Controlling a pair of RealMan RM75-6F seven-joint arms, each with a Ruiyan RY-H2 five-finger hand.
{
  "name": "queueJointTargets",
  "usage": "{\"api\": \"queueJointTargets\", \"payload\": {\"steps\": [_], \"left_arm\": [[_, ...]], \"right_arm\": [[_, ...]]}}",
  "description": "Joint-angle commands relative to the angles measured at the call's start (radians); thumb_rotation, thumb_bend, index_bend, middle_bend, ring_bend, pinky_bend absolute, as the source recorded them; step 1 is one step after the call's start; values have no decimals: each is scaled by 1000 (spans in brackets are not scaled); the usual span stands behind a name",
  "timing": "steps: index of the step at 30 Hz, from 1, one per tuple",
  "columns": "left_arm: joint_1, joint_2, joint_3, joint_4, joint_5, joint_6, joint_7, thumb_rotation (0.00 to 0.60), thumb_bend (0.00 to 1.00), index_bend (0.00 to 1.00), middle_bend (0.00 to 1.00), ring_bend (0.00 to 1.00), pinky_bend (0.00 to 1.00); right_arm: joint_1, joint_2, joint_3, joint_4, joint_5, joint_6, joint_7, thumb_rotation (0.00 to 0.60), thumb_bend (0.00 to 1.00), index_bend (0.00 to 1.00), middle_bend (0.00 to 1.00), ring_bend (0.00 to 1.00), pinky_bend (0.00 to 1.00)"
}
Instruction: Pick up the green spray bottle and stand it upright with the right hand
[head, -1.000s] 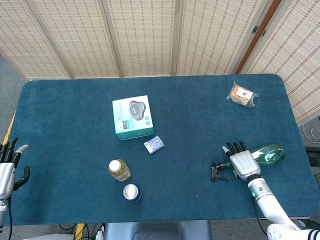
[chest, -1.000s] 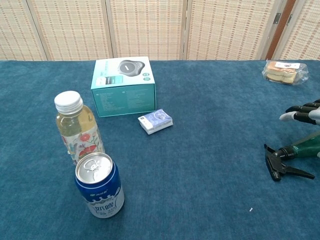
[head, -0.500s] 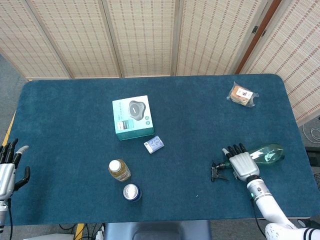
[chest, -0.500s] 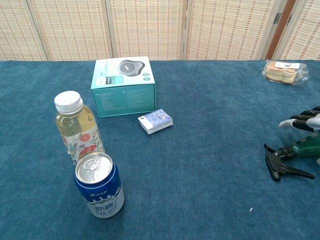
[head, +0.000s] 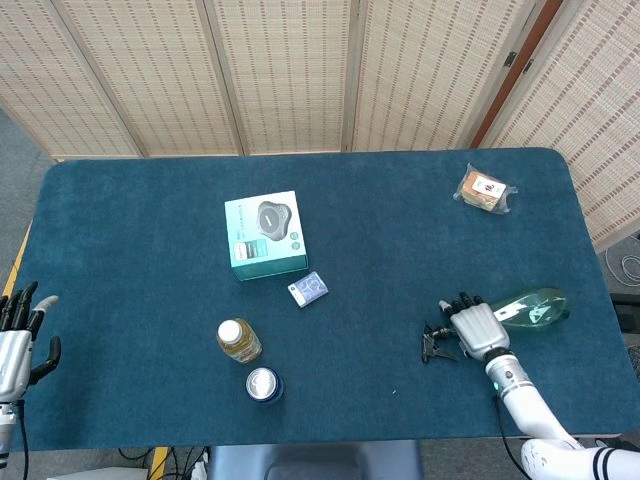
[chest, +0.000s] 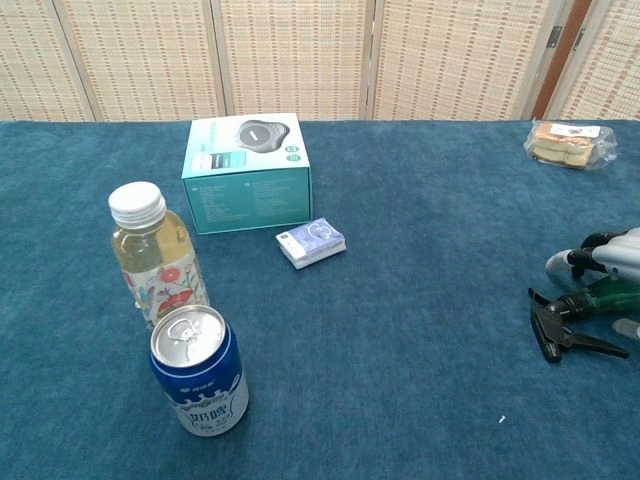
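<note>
The green spray bottle (head: 535, 308) lies on its side near the table's right edge, its black trigger head (head: 434, 343) pointing left. In the chest view only the trigger head (chest: 562, 327) and a bit of the green neck show at the right border. My right hand (head: 474, 326) is lowered over the bottle's neck with its fingers apart, and grips nothing that I can see; the chest view shows its fingers (chest: 590, 255) just above the neck. My left hand (head: 17, 335) hangs open above the table's left edge.
A teal box (head: 265, 235) and a small blue packet (head: 308, 289) sit mid-table. A yellow drink bottle (head: 238, 340) and a blue can (head: 264, 385) stand near the front edge. A wrapped snack (head: 486, 190) lies at the far right.
My right hand has dropped lower and slid slightly left over the bottle's neck. The bottle itself has not moved. My left hand has sunk a little.
</note>
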Motion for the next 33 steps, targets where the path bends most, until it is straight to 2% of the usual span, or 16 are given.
{"api": "queueJointTargets", "payload": {"steps": [1, 11, 18, 33], "left_arm": [[0, -2, 0, 4, -1, -2, 0, 600, 508, 156, 0, 0, 0], [-6, -13, -3, 26, -10, -16, -6, 600, 508, 156, 0, 0, 0], [-6, -16, -3, 26, -14, -18, 0, 600, 507, 156, 0, 0, 0], [-10, -3, -17, 16, -41, -32, -2, 600, 508, 156, 0, 0, 0]], "right_arm": [[5, -7, -3, 9, -6, -3, 7, 600, 299, 212, 308, 146, 270], [9, -15, -7, 29, -20, 5, 30, 600, 323, 298, 385, 221, 339], [8, -21, -10, 42, -52, 10, 60, 600, 342, 369, 473, 305, 412], [9, 18, 7, -9, -108, 56, 80, 600, 350, 392, 503, 334, 435]]}}
